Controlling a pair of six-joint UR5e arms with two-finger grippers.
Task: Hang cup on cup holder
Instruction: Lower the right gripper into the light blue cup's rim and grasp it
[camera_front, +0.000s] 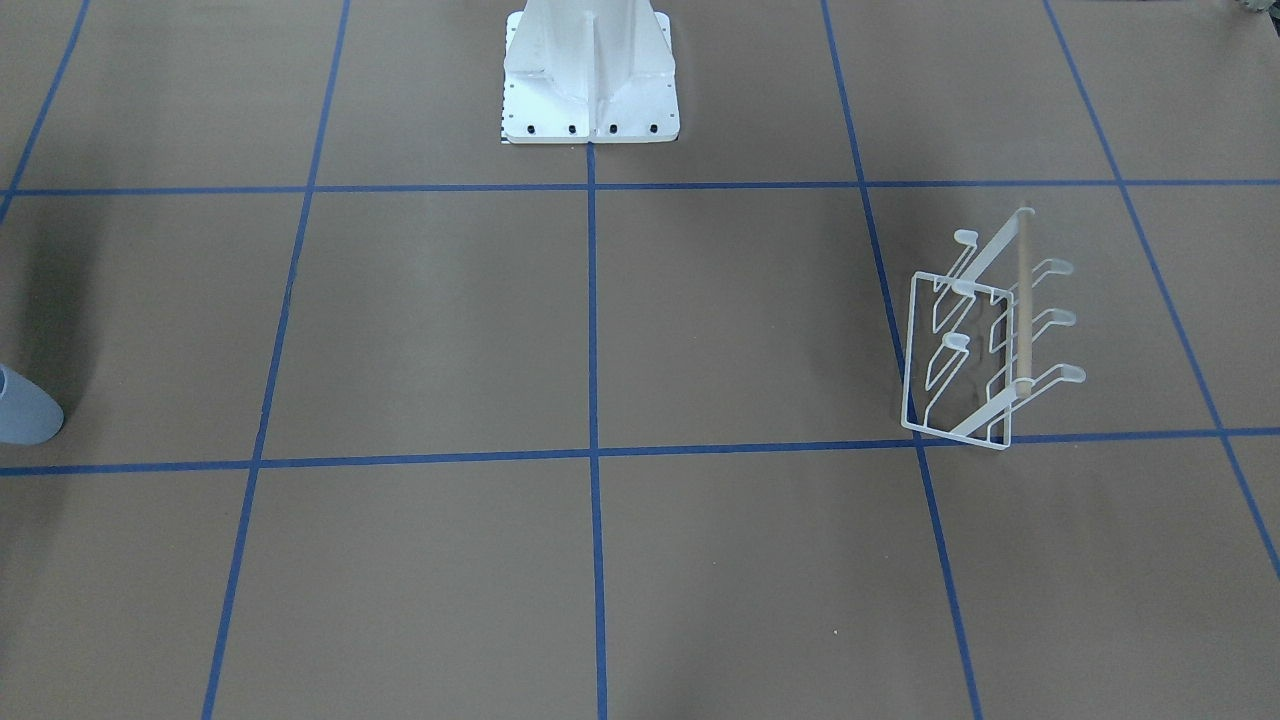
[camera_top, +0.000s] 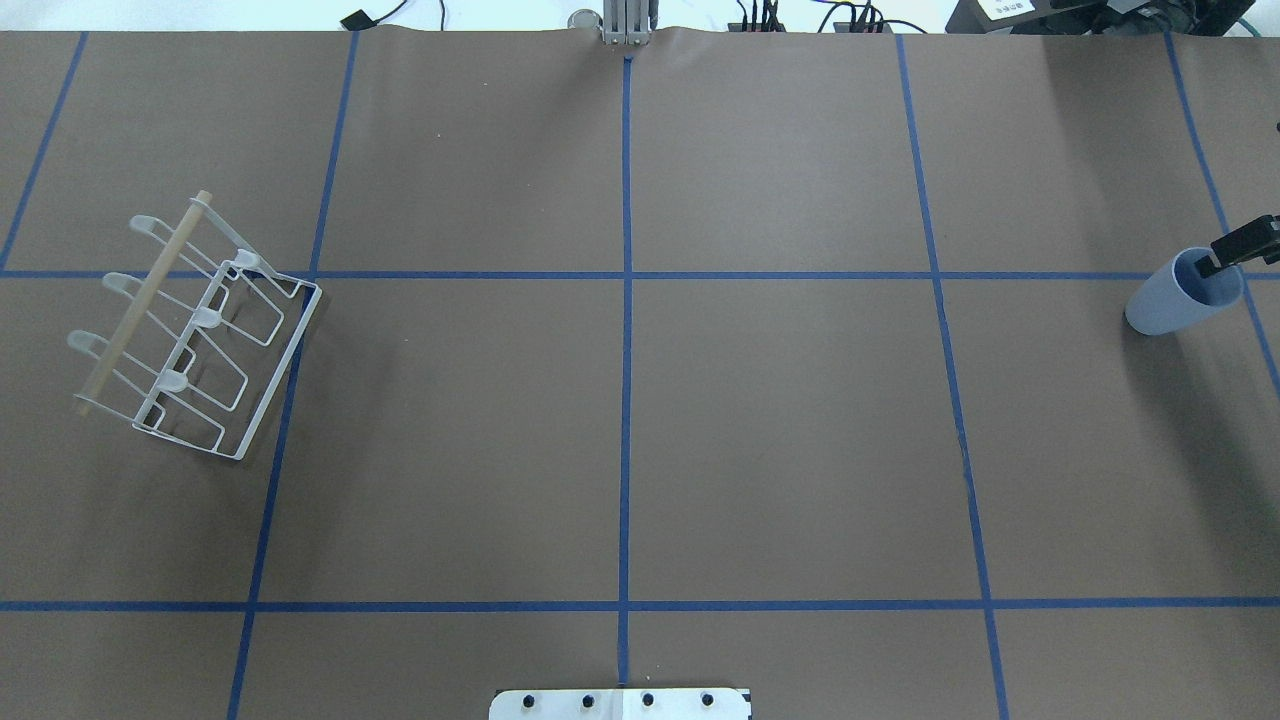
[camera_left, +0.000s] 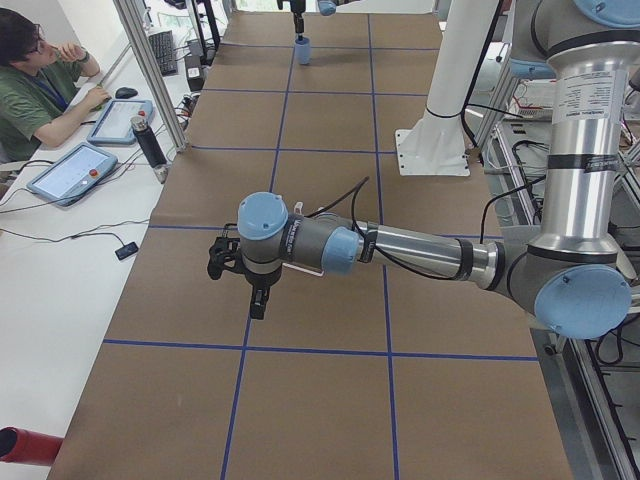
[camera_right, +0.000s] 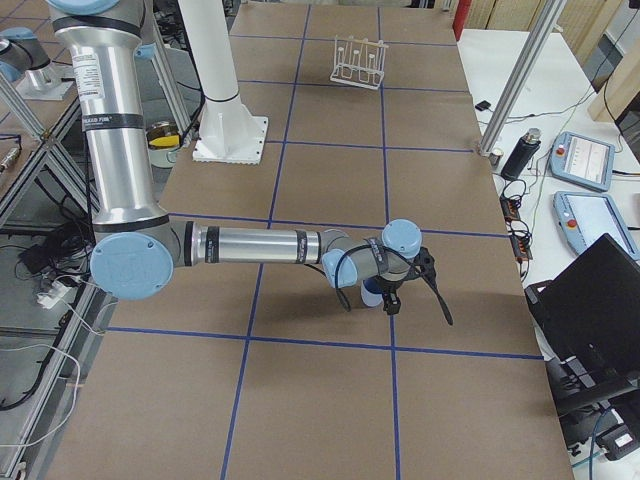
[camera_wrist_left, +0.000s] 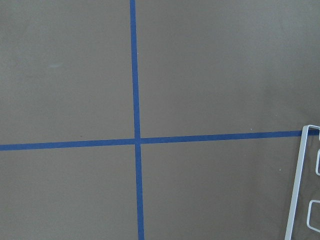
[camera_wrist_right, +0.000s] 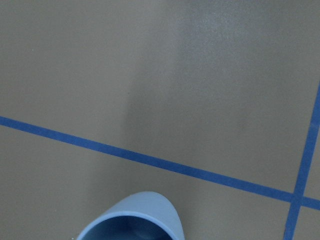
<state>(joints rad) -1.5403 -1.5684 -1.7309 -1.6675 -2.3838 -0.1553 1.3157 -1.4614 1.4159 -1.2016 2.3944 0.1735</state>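
Observation:
The pale blue cup (camera_top: 1178, 298) stands upright at the table's right edge, open end up. It also shows in the front view (camera_front: 26, 410) and the right wrist view (camera_wrist_right: 131, 223). One black finger (camera_top: 1240, 247) of my right gripper (camera_right: 391, 298) reaches down at the cup's rim; I cannot tell whether the gripper is shut. The white wire cup holder (camera_top: 200, 335) with its wooden rod stands on the far left, no cup on it. My left gripper (camera_left: 250, 293) hovers above the table beside it; its frame edge (camera_wrist_left: 299, 190) shows in the left wrist view.
The white robot base (camera_front: 590, 80) stands at the table's middle, on the robot's side. Blue tape lines (camera_top: 626, 300) divide the brown table into squares. An operator (camera_left: 40, 90) sits beyond the far long edge with tablets and cables.

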